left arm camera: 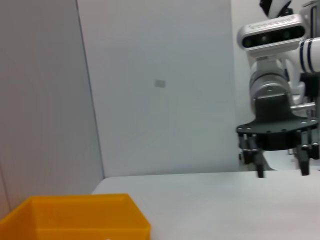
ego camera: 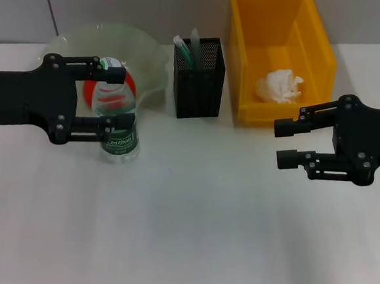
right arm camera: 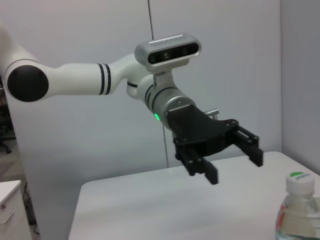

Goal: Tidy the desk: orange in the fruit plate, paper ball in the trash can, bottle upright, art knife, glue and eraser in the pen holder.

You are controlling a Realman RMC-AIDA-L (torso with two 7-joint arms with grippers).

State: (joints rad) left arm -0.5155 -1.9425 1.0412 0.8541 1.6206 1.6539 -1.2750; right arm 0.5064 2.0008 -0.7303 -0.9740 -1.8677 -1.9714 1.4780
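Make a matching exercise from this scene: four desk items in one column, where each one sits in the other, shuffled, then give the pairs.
Items:
1. paper ball
2. bottle
3. orange
4. pen holder

Places:
A. standing upright on the table below the open fingers of the left gripper
B. in the glass fruit plate
C. inside the yellow bin
D. on the table between the fruit plate and the yellow bin

Pairs: 1-C, 2-A, 3-B, 4-D
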